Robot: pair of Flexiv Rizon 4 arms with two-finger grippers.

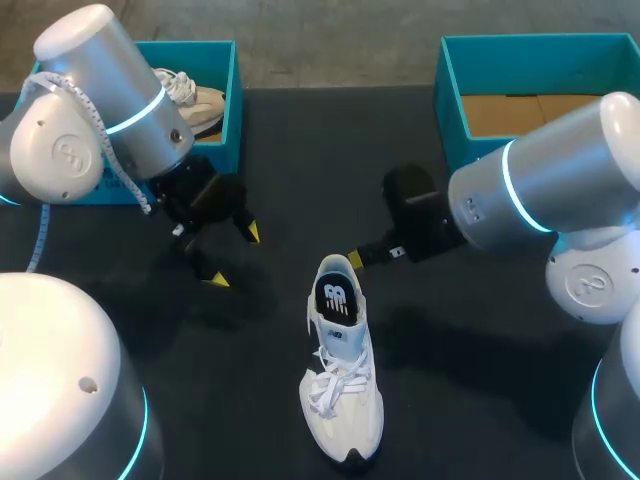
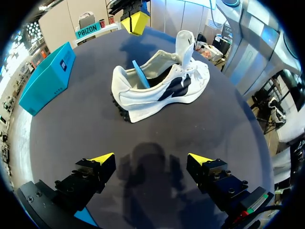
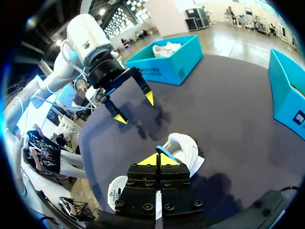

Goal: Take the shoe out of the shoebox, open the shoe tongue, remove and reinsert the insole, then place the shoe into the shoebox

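The left arm comes in from the upper left of the head view and bends down, so the left gripper [image 1: 232, 256] hangs over the dark tabletop [image 1: 470, 330] left of centre. Its yellow-tipped fingers are spread wide with nothing between them. The right arm reaches in from the right edge, its forearm lying across the middle. The right gripper [image 1: 355, 258] points left and ends just beside the heel of the white mesh sneaker with dark side markings [image 1: 340, 390]. Its two fingers are pressed flat together and hold nothing. In its own wrist view, a thin blue insole edge [image 3: 164, 151] shows just ahead of the tips.

The sneaker stands upright on its sole at lower centre, toe toward the bottom edge, laces loose and tongue pulled up. Bare tabletop lies between the sneaker and the left gripper, and more of it runs to the lower right.

A teal cardboard shoebox [image 1: 450, 120] showing a brown floor sits at the upper right, well apart from the sneaker. A second teal box [image 1: 232, 90] at the upper left holds a beige shoe [image 1: 200, 105] and is partly hidden by the left arm.
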